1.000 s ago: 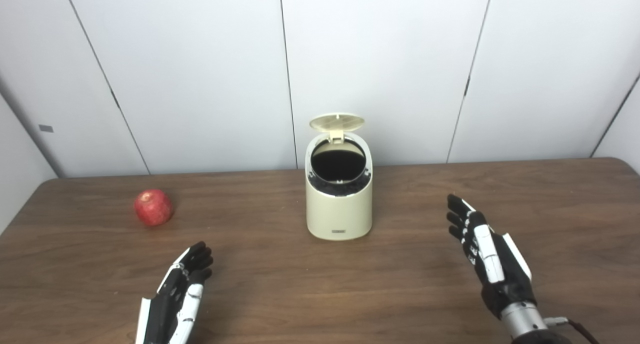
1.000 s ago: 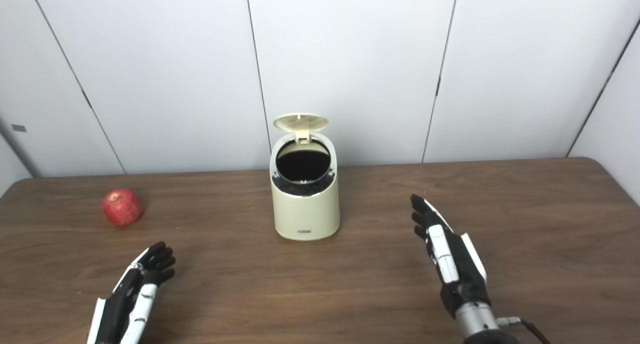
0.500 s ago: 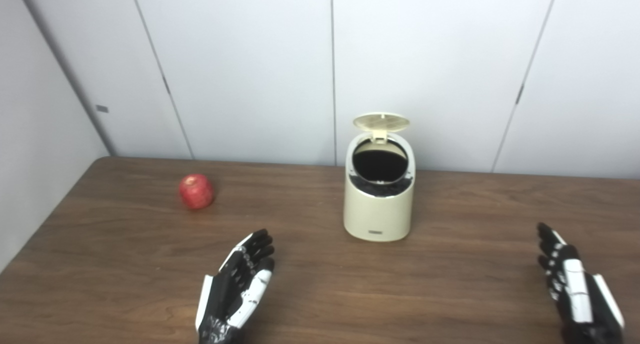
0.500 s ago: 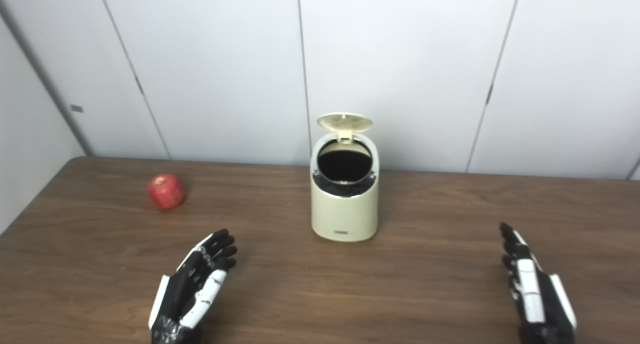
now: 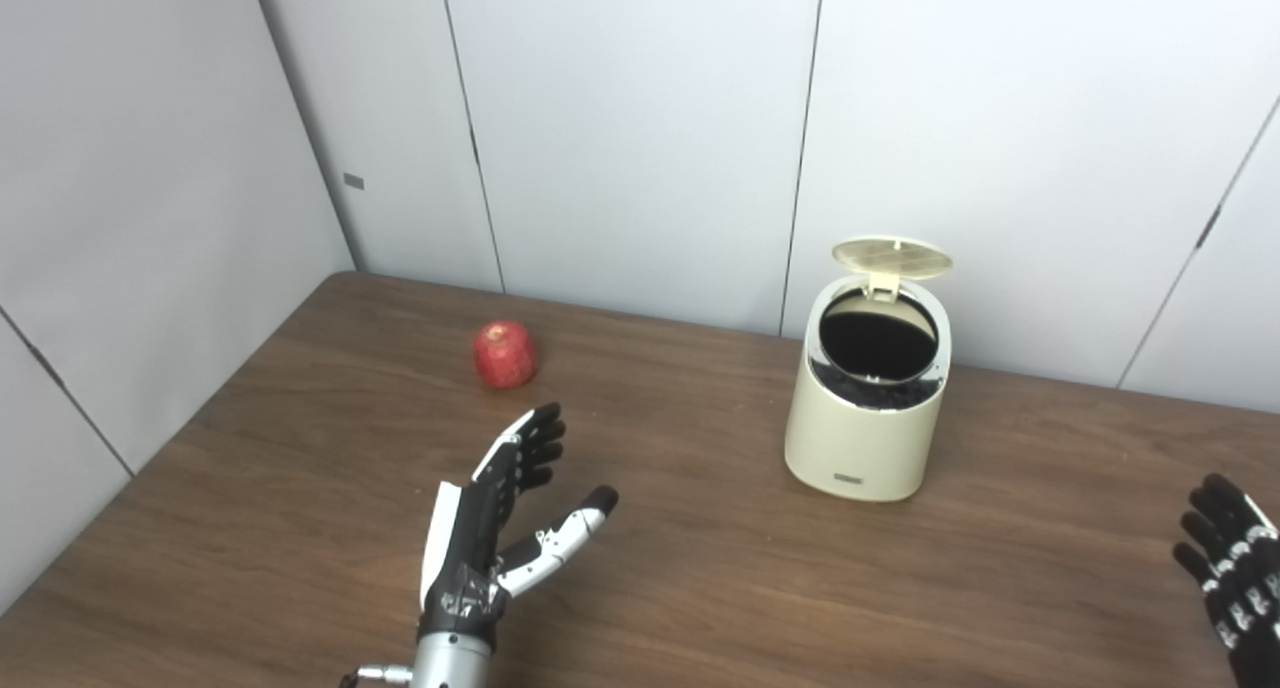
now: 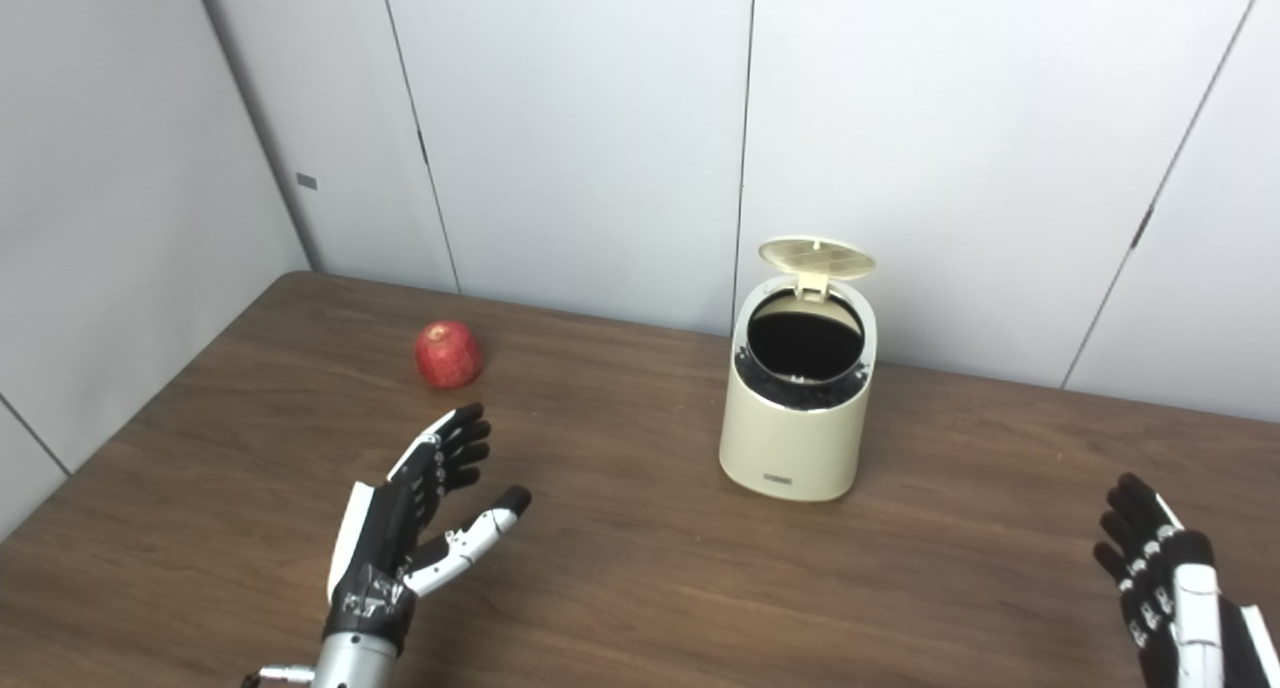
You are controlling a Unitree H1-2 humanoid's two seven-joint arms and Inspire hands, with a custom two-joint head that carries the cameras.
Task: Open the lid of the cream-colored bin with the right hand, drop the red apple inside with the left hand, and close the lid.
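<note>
On the brown wooden tabletop (image 5: pixel 300 528), the red apple (image 5: pixel 505 353) sits toward the far left corner, well clear of the left edge, with white wall panels (image 5: pixel 620 118) behind it. Nearer the front edge, the left hand (image 5: pixel 500 523) is raised over the wood, its fingers (image 5: pixel 530 448) spread and pointing toward the apple, thumb splayed to the side, holding nothing; bare wood lies between it and the fruit. Farther right, close to the far edge, stands the cream-colored bin (image 5: pixel 868 408), its lid (image 5: pixel 891 257) tipped up at the back and the dark opening showing. The right hand (image 6: pixel 1175 593) is at the front right corner, fingers apart and empty, partly cut off by the frame.
</note>
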